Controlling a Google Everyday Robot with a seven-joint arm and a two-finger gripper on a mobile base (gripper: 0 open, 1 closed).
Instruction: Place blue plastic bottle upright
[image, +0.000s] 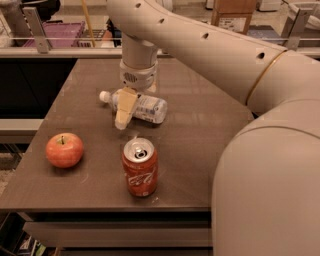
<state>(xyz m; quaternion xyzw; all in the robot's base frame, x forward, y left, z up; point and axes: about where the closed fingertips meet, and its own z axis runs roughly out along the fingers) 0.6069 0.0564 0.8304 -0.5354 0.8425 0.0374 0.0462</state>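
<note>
Blue plastic bottle (147, 108) lying on side, centre of frame, on far-middle part of table (200, 135), white cap pointing left. Nearest: red soda can (140, 167) upright, lower centre. Left of can, well apart: red apple (64, 150). Behind can: bottle, with gripper (126, 111) down over its middle, arm stretching off to right edge. Claw apart, not clamped on bottle. Far, upper left: purple crate (55, 34).

Arm (200, 45) extended from right; claw (127, 113) low, pointing down.
</note>
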